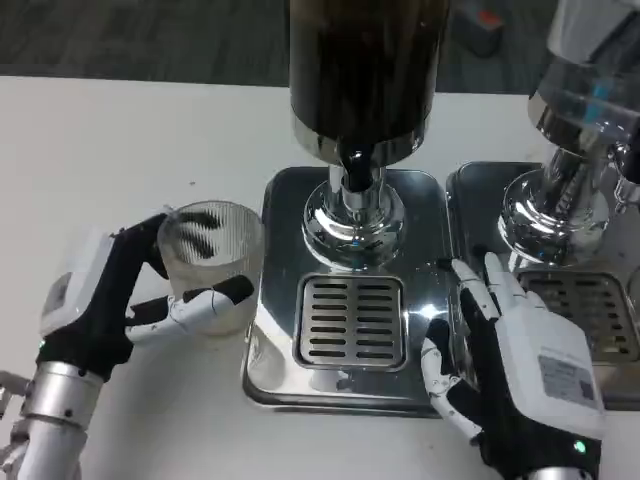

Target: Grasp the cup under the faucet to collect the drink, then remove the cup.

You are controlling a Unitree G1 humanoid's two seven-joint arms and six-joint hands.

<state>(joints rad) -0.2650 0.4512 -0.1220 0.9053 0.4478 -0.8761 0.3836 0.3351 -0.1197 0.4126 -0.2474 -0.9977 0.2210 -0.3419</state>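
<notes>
A clear ribbed cup (212,262) is held just above the white table just left of the dispenser's chrome base (280,215). My left hand (110,300) wraps around it, fingers behind and thumb (205,303) across its front. The faucet (355,175) hangs under a dark drink tank (362,65), above a slotted drip grate (352,320). The cup is left of the grate, not below the faucet. My right hand (510,360) hovers over the base's right edge with fingers spread, holding nothing.
A second dispenser (575,150) with its own chrome base and grate (590,310) stands at the right. Open white table (100,150) stretches to the left and back of the cup.
</notes>
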